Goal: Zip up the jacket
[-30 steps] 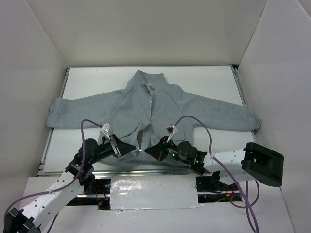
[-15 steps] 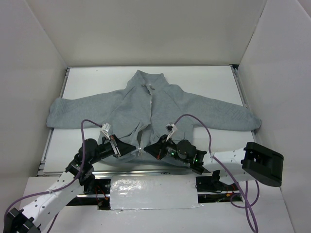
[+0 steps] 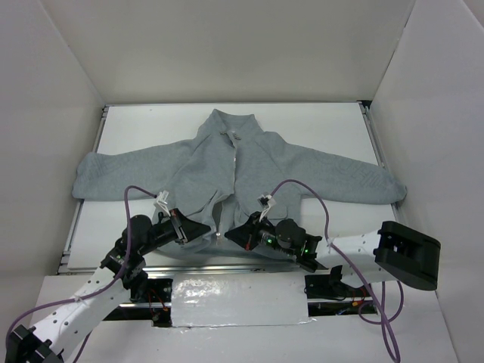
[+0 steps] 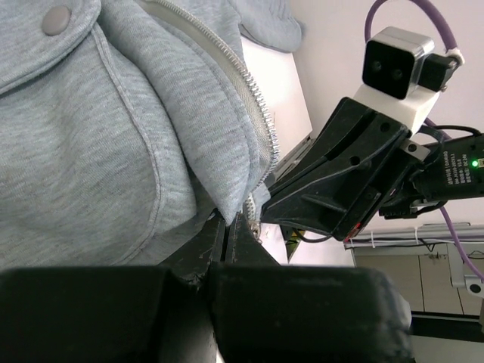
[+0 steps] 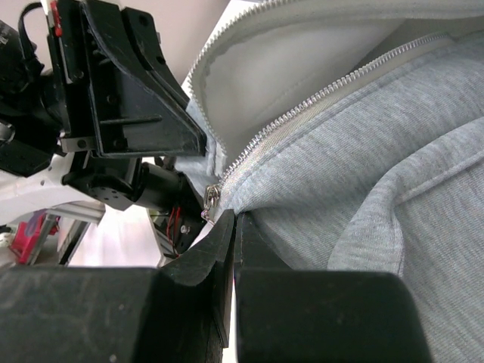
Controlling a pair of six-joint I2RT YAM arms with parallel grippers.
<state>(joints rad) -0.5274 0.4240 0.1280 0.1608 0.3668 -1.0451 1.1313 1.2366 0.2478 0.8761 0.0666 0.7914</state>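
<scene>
The light-grey fleece jacket (image 3: 249, 162) lies flat on the white table, collar far, sleeves spread, its front open along the lower half of the pale zipper (image 3: 227, 193). My left gripper (image 3: 206, 232) is shut on the jacket's left bottom hem beside the zipper teeth (image 4: 253, 98). My right gripper (image 3: 231, 234) is shut on the right bottom hem, just under the metal zipper slider (image 5: 213, 194). The two grippers face each other, a few centimetres apart, at the jacket's bottom centre. In the left wrist view the right gripper (image 4: 261, 208) shows close by.
The white table (image 3: 318, 121) is walled by white panels at the back and sides. Its near edge has a metal rail (image 3: 227, 266) just under the grippers. A snap-button flap pocket (image 4: 57, 19) lies beside the left gripper. Purple cables loop over both wrists.
Both grippers have stayed at the hem. Neither gripper has visibly moved; the jacket's lower opening looks much the same.
</scene>
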